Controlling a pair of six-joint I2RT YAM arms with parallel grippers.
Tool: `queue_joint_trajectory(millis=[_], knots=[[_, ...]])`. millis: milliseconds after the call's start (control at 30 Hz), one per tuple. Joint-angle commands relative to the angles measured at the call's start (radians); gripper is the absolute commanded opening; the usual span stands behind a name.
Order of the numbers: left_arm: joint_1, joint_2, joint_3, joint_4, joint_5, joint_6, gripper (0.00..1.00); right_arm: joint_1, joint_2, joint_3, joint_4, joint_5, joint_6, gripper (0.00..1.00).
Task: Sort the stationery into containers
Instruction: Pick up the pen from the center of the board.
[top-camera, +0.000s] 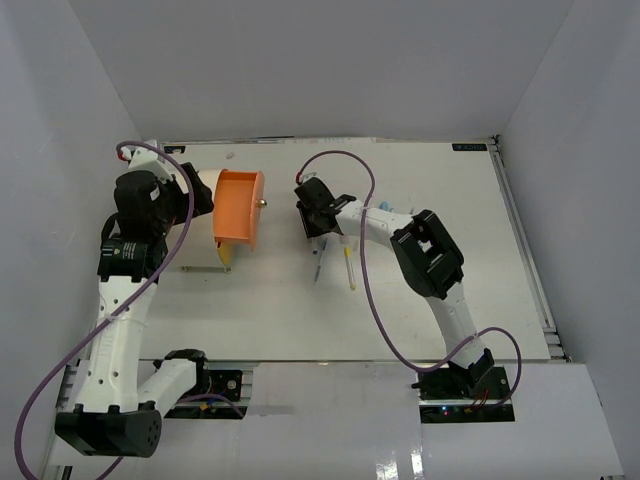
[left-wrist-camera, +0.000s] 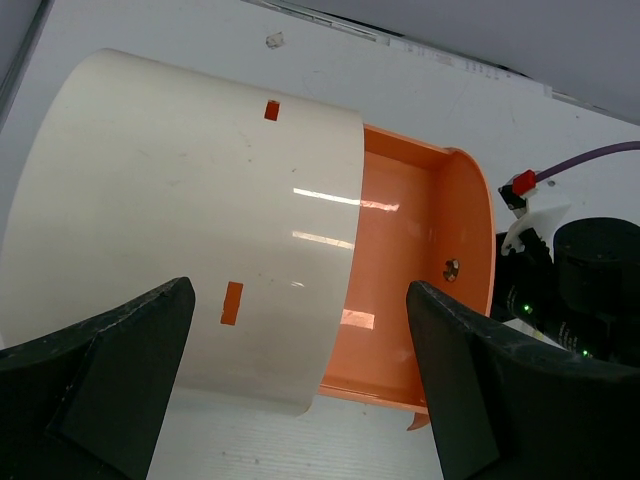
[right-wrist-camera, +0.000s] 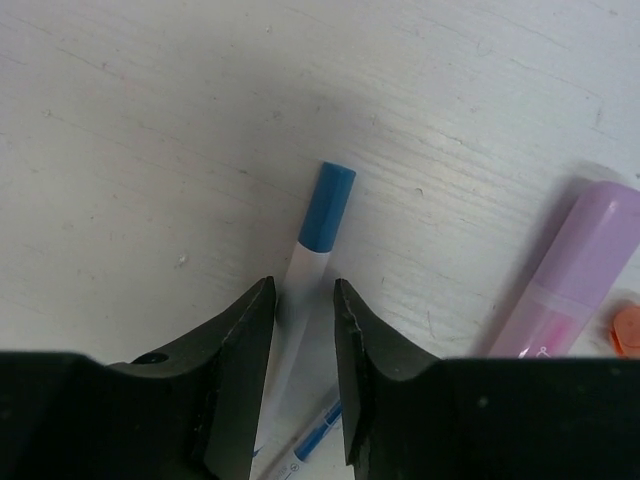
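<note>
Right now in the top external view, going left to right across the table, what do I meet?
left gripper → orange drawer → brass knob → right gripper → yellow pen. Left out: cream drum and blue pen, which overlap the grippers.

blue-capped pen (right-wrist-camera: 322, 215): barrel hidden between right hand (right-wrist-camera: 303, 292) fingers | pink marker (right-wrist-camera: 580, 270): cut by frame edge
</note>
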Motion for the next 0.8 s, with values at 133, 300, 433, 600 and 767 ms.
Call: queue_joint_trajectory(millis=[133, 300, 433, 600, 767], knots=[[-0.003, -0.035, -0.012, -0.002, -0.009, -0.012, 0.98, 0.006, 0.012, 0.029, 0.007, 0.002, 0.037, 0.12], [-0.003, -0.038, -0.006, -0.004, -0.007, -0.017, 0.98, 0.004, -0.055, 0.035, 0.02, 0.002, 0.042, 0.08], [-0.003, -0.041, -0.006, -0.002, 0.0, -0.022, 0.98, 0.003, -0.159, 0.075, 0.024, -0.005, 0.025, 0.08], [-0.003, -0.04, -0.006, -0.004, 0.003, -0.025, 0.98, 0.003, -0.331, 0.082, 0.062, -0.044, 0.043, 0.08], [-0.003, -0.041, -0.011, -0.002, 0.005, -0.026, 0.98, 0.007, -0.472, 0.042, 0.118, -0.126, 0.109, 0.08]])
